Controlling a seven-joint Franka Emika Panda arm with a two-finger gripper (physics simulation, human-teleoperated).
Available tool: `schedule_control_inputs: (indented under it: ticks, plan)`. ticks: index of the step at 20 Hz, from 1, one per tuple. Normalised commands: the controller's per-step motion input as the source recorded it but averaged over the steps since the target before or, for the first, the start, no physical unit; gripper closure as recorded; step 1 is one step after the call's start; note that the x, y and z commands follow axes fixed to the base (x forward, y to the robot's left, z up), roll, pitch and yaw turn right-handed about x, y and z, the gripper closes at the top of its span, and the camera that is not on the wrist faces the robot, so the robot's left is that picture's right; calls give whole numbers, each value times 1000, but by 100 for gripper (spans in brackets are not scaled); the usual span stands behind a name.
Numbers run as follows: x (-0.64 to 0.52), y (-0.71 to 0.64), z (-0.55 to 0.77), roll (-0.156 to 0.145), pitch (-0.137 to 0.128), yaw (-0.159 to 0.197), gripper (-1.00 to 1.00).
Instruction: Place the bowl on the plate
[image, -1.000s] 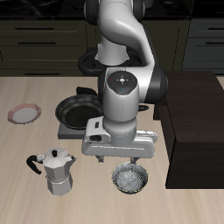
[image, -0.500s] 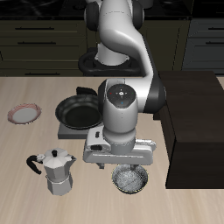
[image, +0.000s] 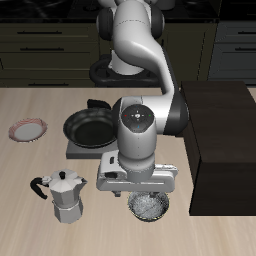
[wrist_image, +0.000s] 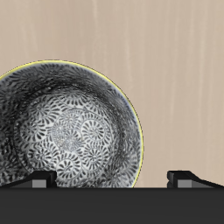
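Nearby, moka pot (image: 65, 196) flanks bowl (image: 150, 206); frying pan (image: 90, 127) behind.

no readable text, labels or numbers

A small round bowl (wrist_image: 70, 127) with a thin yellow rim and a shiny, speckled grey-white inside is seen on the pale wooden table (wrist_image: 166, 61). Two dark gripper fingertips (wrist_image: 40, 178) are spread apart near it.

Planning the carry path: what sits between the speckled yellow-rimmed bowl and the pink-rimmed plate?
In the exterior view, the silver moka pot stands between the bowl and the plate; the frying pan on its grey stand also lies by the path.
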Motion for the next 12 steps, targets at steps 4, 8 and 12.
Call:
schedule_control_inputs:
  ticks: [4,8,12]
  plan:
    - [7,-39,-153,-6,33,-1,-100]
    - [8,-56,-169,10,27,20,-100]
    - [-8,-44,-110,38,24,-16,100]
